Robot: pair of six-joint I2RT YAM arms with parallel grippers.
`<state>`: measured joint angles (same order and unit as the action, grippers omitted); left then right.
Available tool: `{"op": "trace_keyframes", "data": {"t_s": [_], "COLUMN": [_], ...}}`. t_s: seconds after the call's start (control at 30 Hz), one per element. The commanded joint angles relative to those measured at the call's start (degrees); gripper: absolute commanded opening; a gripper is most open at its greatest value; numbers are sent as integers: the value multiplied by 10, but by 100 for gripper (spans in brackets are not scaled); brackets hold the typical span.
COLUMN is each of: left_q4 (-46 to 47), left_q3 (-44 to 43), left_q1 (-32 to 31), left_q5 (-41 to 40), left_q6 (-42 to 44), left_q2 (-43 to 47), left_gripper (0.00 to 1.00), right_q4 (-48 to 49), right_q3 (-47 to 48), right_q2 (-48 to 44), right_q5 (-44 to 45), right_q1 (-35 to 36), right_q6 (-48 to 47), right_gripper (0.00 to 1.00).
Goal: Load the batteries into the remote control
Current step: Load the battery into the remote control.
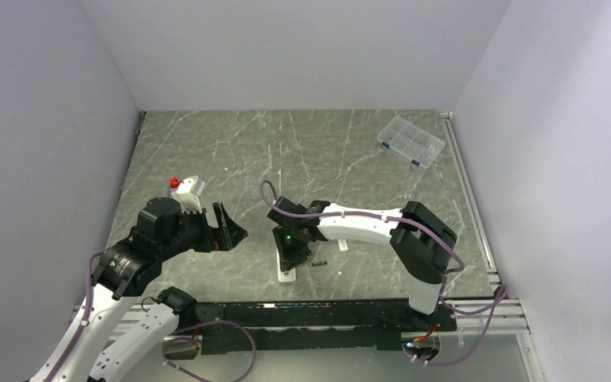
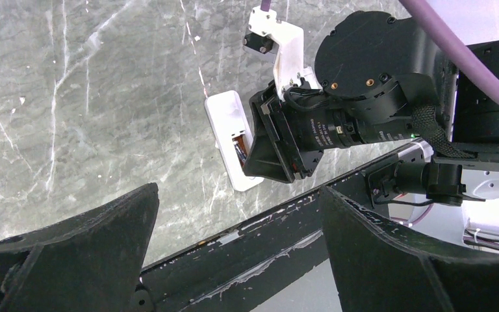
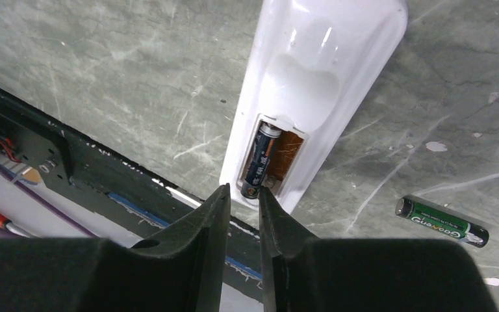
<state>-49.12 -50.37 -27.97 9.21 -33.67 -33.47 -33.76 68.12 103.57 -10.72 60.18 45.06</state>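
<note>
The white remote control lies face down near the table's front edge, its battery compartment open; it also shows in the left wrist view and the right wrist view. My right gripper is over it, jaws nearly closed on the near end of a dark battery that lies slanted in the compartment's left slot. The second battery, blackish-green, lies loose on the table right of the remote. My left gripper is open and empty, hovering left of the remote.
A clear compartmented box sits at the back right. A small white and red object sits on the left arm's wrist. A white sliver lies right of the remote. The black front rail runs just in front of the remote.
</note>
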Motion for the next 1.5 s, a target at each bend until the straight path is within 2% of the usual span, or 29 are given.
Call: {"op": "trace_keyframes", "data": {"t_s": [0.0, 0.43, 0.67, 0.93, 1.17, 1.33, 1.47], "left_q4": [22, 22, 27, 31, 86, 149, 206], "left_q3": [1, 1, 3, -6, 6, 31, 48], "left_q1": [-1, 0, 0, 0, 0, 0, 0], "left_q5": [7, 7, 15, 11, 31, 52, 76], "left_q6": [3, 4, 5, 0, -16, -32, -41], "left_q2": [5, 4, -18, -56, -115, -173, -223], "left_gripper": [98, 98, 98, 98, 97, 93, 85], "right_q4": [15, 7, 1, 39, 80, 127, 167], "right_q3": [28, 31, 20, -58, -136, -203, -254], "right_q2": [0, -5, -43, -122, -189, -235, -279], "right_q5": [-5, 2, 21, 35, 52, 63, 76], "right_q1": [-1, 0, 0, 7, 34, 53, 62], "right_q6": [6, 4, -2, -8, -15, 8, 21], "right_gripper": [25, 25, 25, 26, 26, 25, 21]}}
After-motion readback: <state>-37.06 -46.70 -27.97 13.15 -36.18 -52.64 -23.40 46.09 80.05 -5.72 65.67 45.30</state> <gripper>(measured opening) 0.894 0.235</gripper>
